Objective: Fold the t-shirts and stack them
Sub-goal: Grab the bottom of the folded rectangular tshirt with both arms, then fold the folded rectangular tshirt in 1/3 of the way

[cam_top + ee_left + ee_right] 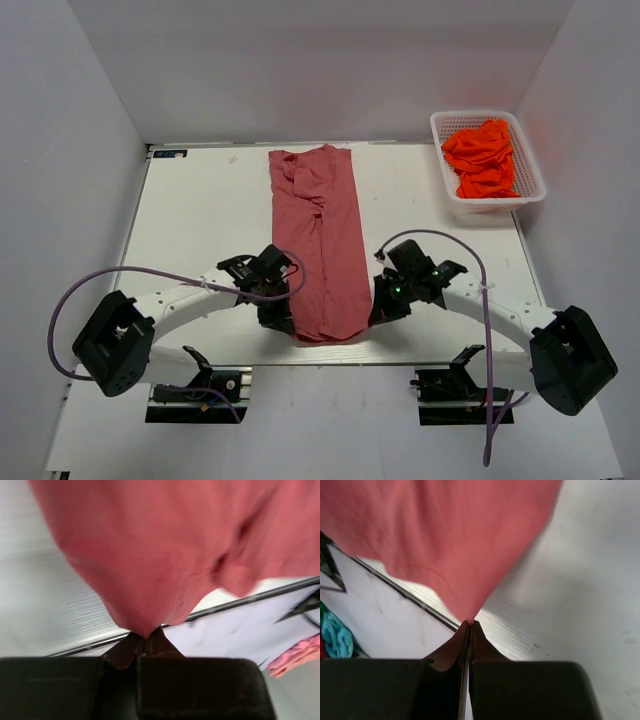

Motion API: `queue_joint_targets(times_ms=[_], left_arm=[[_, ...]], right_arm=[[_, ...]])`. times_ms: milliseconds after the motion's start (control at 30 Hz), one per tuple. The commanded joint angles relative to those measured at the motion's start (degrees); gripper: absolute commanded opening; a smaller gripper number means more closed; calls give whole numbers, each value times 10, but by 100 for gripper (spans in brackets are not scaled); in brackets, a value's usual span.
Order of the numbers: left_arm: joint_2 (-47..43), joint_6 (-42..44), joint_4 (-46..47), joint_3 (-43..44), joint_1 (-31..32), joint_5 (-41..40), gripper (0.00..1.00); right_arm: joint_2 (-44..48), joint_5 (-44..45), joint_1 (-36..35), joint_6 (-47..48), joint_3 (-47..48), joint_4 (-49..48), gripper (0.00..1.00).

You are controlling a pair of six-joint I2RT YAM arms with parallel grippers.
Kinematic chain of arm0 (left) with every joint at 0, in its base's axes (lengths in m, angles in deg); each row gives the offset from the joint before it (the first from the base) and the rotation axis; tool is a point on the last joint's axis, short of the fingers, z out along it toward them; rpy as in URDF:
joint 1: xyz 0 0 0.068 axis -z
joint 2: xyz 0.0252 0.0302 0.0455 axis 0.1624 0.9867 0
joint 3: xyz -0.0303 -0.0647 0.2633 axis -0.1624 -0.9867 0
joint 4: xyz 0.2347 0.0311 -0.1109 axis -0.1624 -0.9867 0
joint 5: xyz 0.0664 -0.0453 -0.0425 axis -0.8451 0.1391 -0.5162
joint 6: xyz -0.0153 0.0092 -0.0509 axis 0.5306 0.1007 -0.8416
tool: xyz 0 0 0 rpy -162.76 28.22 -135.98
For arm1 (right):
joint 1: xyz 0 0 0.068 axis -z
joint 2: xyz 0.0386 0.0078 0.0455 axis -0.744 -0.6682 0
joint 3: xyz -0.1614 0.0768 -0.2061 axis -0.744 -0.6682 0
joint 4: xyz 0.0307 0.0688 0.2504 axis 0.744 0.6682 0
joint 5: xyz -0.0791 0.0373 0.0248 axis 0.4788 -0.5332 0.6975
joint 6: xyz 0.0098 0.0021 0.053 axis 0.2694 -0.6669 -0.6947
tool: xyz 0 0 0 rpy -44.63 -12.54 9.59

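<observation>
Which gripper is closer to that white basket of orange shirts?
Right. The right gripper is short of the basket, to its left; the left gripper lies beyond the red t-shirt.

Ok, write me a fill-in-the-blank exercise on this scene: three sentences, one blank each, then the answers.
1. The left gripper and the right gripper are both ____ on the near edge of the rose-red t-shirt.
2. The t-shirts in the white basket are bright ____.
3. That basket stands at the far ____ corner of the table.

Missing words: shut; orange; right.
</observation>
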State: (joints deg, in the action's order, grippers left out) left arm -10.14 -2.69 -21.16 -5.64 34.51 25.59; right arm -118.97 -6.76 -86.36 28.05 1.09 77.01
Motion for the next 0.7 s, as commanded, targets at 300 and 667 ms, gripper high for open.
queue_joint_targets(times_ms=[300, 667], left_arm=[[86, 7, -82, 226, -59, -99, 0], [194, 68, -93, 419, -146, -138, 0]], right_arm=[[-115, 132, 46, 18, 269, 51, 0], [-233, 145, 87, 46, 438, 65, 0]])
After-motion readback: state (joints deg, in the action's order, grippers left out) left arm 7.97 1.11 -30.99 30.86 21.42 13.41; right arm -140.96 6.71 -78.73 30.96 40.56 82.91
